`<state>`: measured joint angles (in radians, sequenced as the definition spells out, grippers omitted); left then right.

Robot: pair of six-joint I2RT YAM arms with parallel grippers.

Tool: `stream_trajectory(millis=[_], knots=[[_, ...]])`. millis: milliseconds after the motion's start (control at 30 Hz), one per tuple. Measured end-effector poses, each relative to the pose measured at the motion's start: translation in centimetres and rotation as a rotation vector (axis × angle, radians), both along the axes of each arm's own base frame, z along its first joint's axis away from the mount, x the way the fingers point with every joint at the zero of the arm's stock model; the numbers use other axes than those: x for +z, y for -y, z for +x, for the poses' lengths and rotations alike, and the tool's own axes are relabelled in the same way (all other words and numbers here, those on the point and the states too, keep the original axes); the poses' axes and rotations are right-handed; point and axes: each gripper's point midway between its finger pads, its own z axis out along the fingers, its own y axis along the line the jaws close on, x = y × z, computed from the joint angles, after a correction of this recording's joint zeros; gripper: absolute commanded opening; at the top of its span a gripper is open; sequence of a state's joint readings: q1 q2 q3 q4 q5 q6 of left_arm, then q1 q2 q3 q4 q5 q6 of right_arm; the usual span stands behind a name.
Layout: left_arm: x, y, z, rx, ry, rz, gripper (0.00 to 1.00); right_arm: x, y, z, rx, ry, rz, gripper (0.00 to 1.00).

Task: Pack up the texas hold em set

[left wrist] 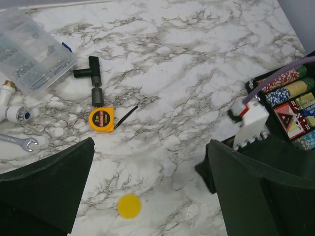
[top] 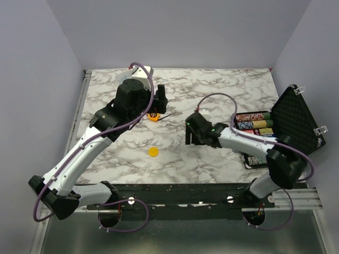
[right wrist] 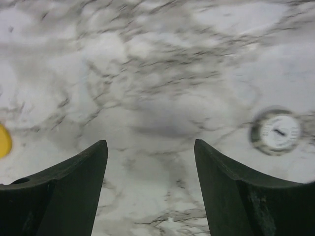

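Now your right gripper hovers, jaws apart and empty, near a white disc. Next, centre over the yellow chip and close.

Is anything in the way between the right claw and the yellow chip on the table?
No, nothing visible. Only bare marble table lies between the right gripper and the yellow chip. The white disc sits on the gripper's other side.

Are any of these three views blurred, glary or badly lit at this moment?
Right wrist: smeared throughout, with the veining of the table and the white disc both soft. Left wrist: sharp, with the yellow disc and the orange tape measure crisp. Top external: evenly lit, no glare, only faint shadows.
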<state>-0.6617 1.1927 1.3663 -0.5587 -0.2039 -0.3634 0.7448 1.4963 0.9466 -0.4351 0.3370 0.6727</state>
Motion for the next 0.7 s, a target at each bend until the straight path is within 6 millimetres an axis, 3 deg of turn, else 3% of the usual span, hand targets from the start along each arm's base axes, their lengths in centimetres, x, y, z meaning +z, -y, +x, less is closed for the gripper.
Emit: stream_trajectory(millis=[133, 233, 400, 567, 700], knots=[[2.2, -0.5, 0.2, 0.029, 0.031, -0.027, 0.98, -2.3, -6.1, -2.8, 0.157, -0.056, -0.031, 0.85], [5.7, -1.3, 0.5, 0.068, 0.107, -0.068, 0.99, -3.6, -9.9, -4.6, 0.255, -0.073, -0.050, 0.93], [8.8, -4.2, 0.5, 0.157, 0.222, -0.068, 0.99, -3.9, -15.2, -6.0, 0.381, -0.060, -0.056, 0.99], [7.6, -8.2, -0.5, 0.256, 0.276, -0.037, 0.98, -4.2, -19.2, -5.3, 0.453, -0.042, -0.054, 1.00], [7.8, -9.5, -1.4, 0.282, 0.304, -0.041, 0.99, -5.1, -20.2, -4.9, 0.483, -0.044, -0.073, 0.99]])
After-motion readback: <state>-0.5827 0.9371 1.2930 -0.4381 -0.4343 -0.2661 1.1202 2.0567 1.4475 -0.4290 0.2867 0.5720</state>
